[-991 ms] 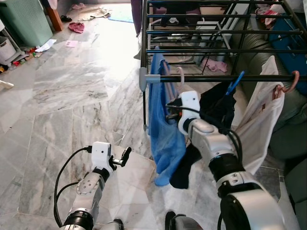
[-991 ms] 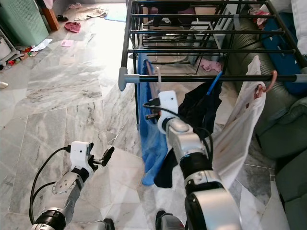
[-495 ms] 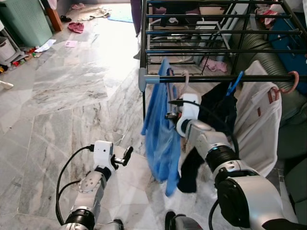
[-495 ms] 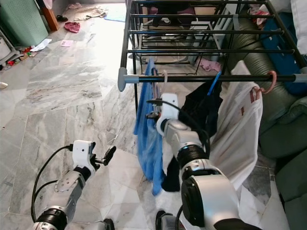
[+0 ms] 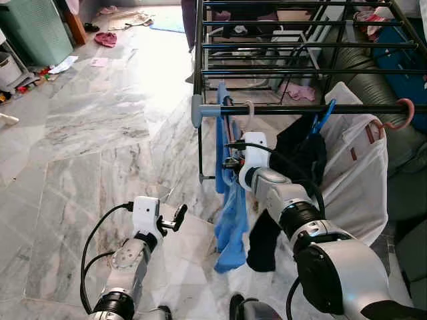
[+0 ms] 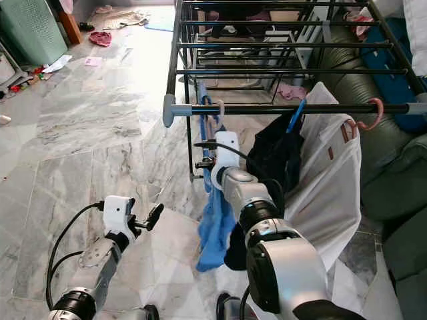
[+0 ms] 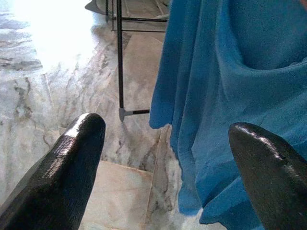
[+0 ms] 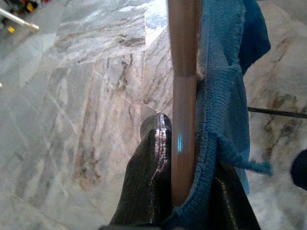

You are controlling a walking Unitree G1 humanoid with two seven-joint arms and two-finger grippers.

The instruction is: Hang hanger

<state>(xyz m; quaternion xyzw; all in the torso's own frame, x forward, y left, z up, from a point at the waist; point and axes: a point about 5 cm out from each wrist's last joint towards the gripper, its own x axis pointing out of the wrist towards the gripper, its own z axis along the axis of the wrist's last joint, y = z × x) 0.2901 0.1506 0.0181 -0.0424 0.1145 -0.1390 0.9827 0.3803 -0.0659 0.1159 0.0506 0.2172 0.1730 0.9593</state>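
Right gripper (image 8: 184,203): closed on the hanger (image 8: 184,96) with the blue garment (image 5: 232,220).
Left gripper (image 7: 165,163): held open, idle.
Risk: hook (image 5: 249,109) judged liable to slip off the rail (image 5: 313,109) if released early.

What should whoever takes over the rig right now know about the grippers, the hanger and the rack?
Right gripper: shut on the pale pink plastic hanger that carries the blue knitted garment, just under the rack's front rail.
Left gripper: open, empty, held low over the marble floor, facing the blue garment.
Black metal drying rack: the hanger's hook sits at the front rail near its grey end cap; from the head views it looks hooked over, but I cannot confirm it.
Done: hanger brought to the rail.
Left: confirm the hook is seated, open the right gripper, draw the arm back.
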